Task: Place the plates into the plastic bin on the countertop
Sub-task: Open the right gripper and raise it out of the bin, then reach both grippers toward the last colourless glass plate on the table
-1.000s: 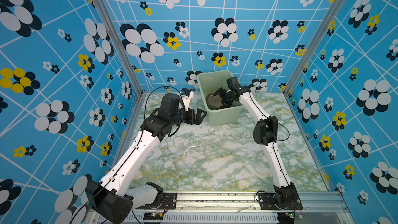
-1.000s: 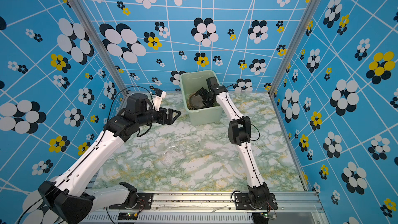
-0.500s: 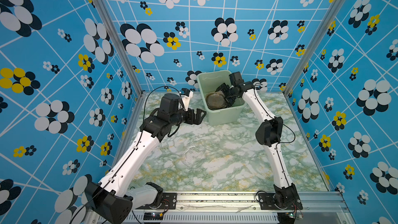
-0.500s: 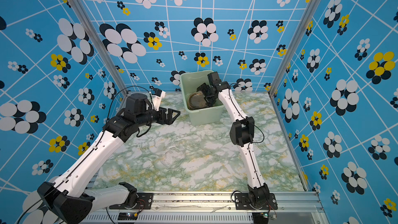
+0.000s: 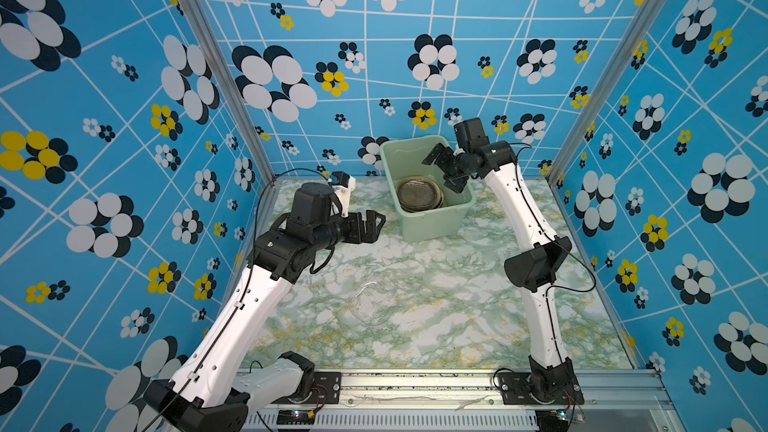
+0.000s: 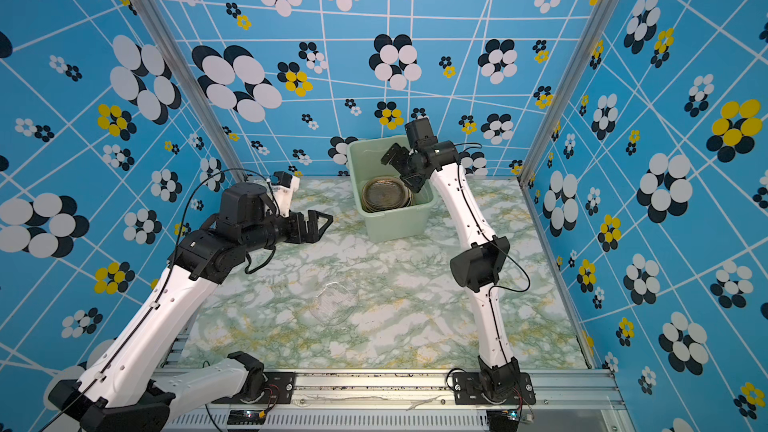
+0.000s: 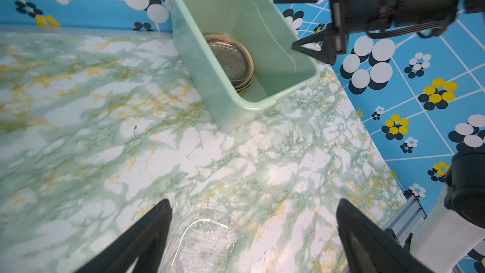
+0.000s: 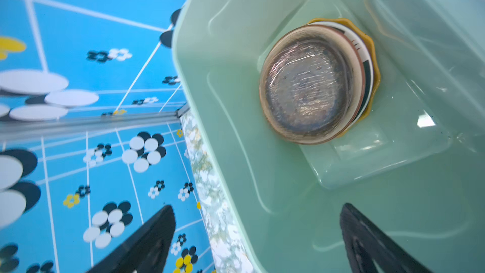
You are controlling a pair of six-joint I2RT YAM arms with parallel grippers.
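The pale green plastic bin (image 5: 432, 226) (image 6: 395, 227) stands at the back of the marble countertop (image 5: 449, 284). Inside it lies a stack of plates (image 5: 417, 196) (image 8: 307, 85) with a brown glass one on top and white and yellow rims below. One clear plate (image 5: 372, 303) (image 7: 204, 240) lies flat mid-counter. My right gripper (image 5: 441, 172) (image 8: 257, 207) hangs open and empty above the bin's right rim. My left gripper (image 5: 376, 223) (image 7: 253, 203) is open and empty, left of the bin, above the counter, with the clear plate at the bottom of its view.
Blue flowered walls (image 5: 208, 118) close in on three sides. A metal rail (image 5: 415, 384) with both arm bases runs along the front edge. The right arm's dark elbow (image 5: 536, 263) juts over the counter's right side.
The right gripper has lifted out of the bin and drawn up toward its right rim, open, leaving the brown plate on the stack. The left arm has drawn back a little to the left, away from the bin.
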